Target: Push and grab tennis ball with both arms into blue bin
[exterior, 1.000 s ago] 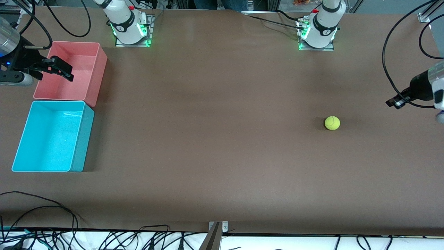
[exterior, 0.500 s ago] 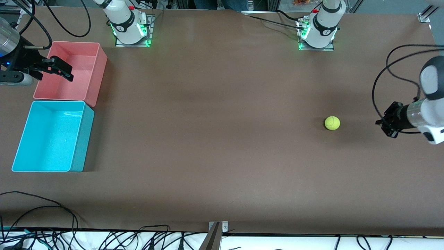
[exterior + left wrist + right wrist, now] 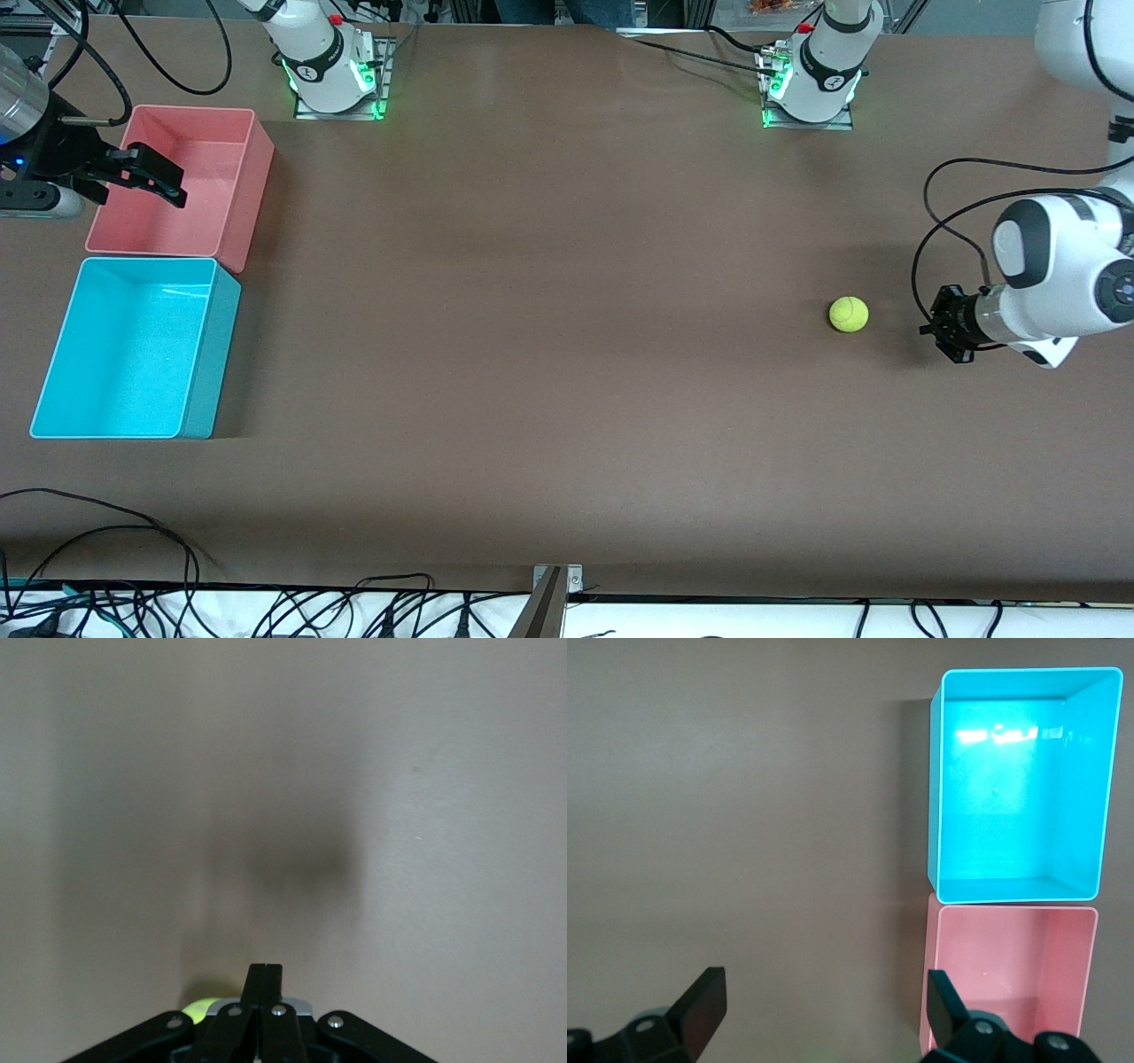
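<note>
The tennis ball [image 3: 849, 314] sits on the brown table [image 3: 549, 354] at the right of the front view, a little above mid-height, well apart from both bins. Just beside it, at the frame's right edge, the left gripper [image 3: 941, 322] is low over the table toward the left arm's end, level with the ball and not touching it. In the left wrist view its fingers [image 3: 264, 979] are pressed together, with a sliver of the ball [image 3: 200, 1010] peeking past them.

The blue bin [image 3: 62, 354] stands at the left of the front view, at the right arm's end, touching the pink bin [image 3: 244, 177] above it in the frame. The right gripper [image 3: 151, 177] hangs over the pink bin, its fingers [image 3: 704, 1001] spread wide and holding nothing; that arm waits.
</note>
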